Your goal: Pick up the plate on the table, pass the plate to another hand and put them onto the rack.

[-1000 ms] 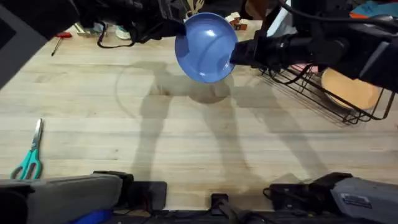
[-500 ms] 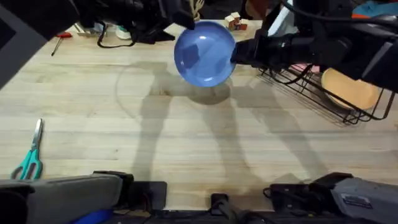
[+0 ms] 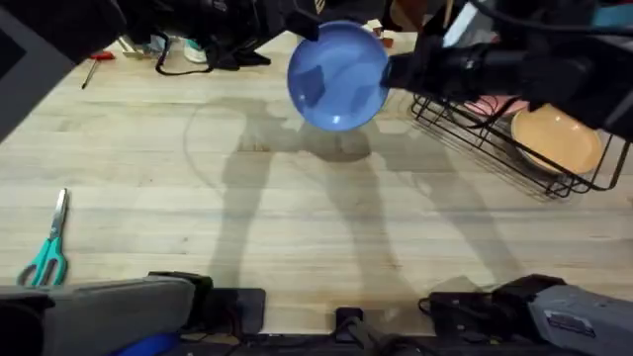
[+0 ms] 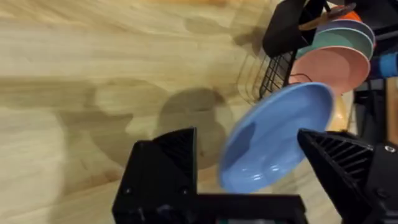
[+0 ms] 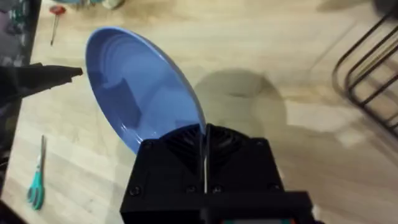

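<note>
The blue plate has shifted slightly toward the black wire rack at the table's far right edge, held in the air by the right gripper pinching its rim, while the left gripper stands spread around it without touching.

No legible text or labels

The plate looked glossy and smooth, with soft reflections. The table was pale matt plank wood. The rack, at the frame's right, was thin black wire. The scissors, lower left, had teal plastic handles and metal blades.
</note>
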You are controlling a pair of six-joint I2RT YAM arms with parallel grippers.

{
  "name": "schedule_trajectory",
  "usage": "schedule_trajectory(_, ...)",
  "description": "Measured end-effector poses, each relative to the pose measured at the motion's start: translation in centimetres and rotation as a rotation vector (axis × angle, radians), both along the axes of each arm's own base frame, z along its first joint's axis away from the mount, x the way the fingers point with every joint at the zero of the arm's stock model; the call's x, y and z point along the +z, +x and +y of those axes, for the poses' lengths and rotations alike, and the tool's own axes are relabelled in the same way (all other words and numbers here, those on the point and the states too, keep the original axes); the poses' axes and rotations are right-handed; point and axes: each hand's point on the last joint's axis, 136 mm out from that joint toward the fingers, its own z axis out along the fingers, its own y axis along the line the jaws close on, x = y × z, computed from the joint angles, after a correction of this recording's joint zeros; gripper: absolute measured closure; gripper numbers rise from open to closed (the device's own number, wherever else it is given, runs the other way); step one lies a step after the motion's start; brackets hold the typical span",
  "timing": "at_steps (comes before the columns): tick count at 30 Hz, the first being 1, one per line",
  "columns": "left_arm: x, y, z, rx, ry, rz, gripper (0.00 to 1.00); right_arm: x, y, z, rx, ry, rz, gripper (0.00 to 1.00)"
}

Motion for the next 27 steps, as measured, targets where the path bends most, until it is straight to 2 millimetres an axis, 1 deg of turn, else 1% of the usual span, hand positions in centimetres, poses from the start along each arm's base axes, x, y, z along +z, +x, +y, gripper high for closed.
schedule_trajectory(2, 0.4, 0.4, 0.3, 0.004, 0.024, -0.038, 0.006, 1.1, 0.1, -0.9, -0.005, -0.013, -0.044, 0.973)
schedule_trajectory(5, 2.1, 0.6, 0.9, 0.01, 0.067, -0.128, 0.006, 2.8, 0.3, -2.6, -0.018, -0.036, -0.114, 0.973)
schedule_trajectory(10, 5.9, -0.2, 2.1, 0.039, 0.133, -0.273, 0.006, 5.5, 0.5, -6.3, -0.063, -0.096, -0.229, 0.973)
schedule_trajectory(13, 7.3, -0.7, 2.5, 0.052, 0.153, -0.318, 0.006, 7.1, 0.3, -8.6, -0.097, -0.135, -0.295, 0.973)
schedule_trajectory(15, 7.5, -0.8, 2.7, 0.057, 0.161, -0.329, 0.006, 8.2, 0.1, -10.2, -0.125, -0.161, -0.338, 0.973)
schedule_trajectory(21, 7.5, -0.7, 2.9, 0.067, 0.174, -0.33, 0.006, 12.0, -1.2, -14.7, -0.209, -0.261, -0.482, 0.973)
schedule_trajectory(27, 7.5, -0.7, 2.9, 0.066, 0.176, -0.331, 0.007, 15.1, -3.0, -17.8, -0.24, -0.427, -0.62, 0.973)
